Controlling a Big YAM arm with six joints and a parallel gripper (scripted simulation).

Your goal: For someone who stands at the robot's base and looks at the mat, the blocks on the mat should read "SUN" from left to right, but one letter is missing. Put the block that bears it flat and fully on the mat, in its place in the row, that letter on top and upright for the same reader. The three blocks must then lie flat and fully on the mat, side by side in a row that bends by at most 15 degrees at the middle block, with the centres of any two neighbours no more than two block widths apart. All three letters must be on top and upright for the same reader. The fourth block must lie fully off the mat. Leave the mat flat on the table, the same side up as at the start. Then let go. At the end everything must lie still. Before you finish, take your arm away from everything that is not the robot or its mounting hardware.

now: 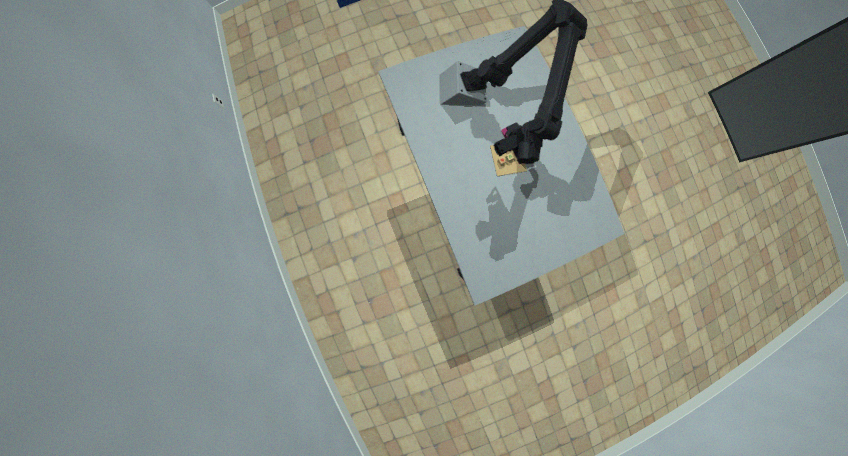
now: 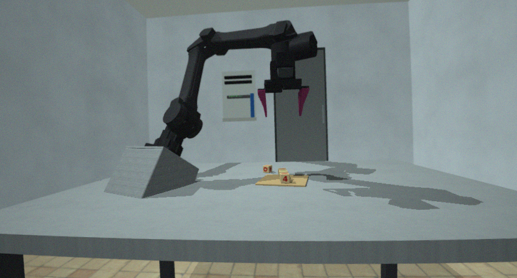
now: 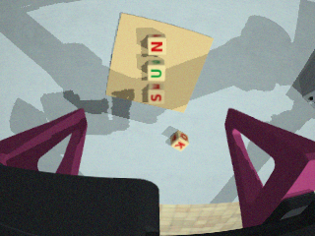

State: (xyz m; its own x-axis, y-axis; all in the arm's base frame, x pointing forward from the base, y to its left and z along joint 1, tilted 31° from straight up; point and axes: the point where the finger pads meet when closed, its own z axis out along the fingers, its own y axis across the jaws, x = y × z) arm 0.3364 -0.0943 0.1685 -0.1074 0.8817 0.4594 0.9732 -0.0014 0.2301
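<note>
A tan mat [image 3: 191, 53] [image 2: 299, 183] [image 1: 505, 171] lies flat on the grey table. Three wooden blocks lie on it in a close, straight row. In the wrist view their tops read N [image 3: 157, 46], U [image 3: 157, 74] and S [image 3: 156, 97]. In the exterior view the nearest block of the row [image 2: 285, 178] shows a red 4 on its side. A fourth block [image 3: 179, 140] [image 2: 267, 168] lies on the table just off the mat's edge. My gripper [image 3: 156, 116] [image 2: 283, 114] hangs high above the mat. Its magenta fingers are wide open and empty.
A grey wedge-shaped box [image 2: 145, 172] [image 1: 458, 86] stands at the arm's base, left of the mat in the exterior view. The table's edges are far from the mat. A door and a poster are on the back wall.
</note>
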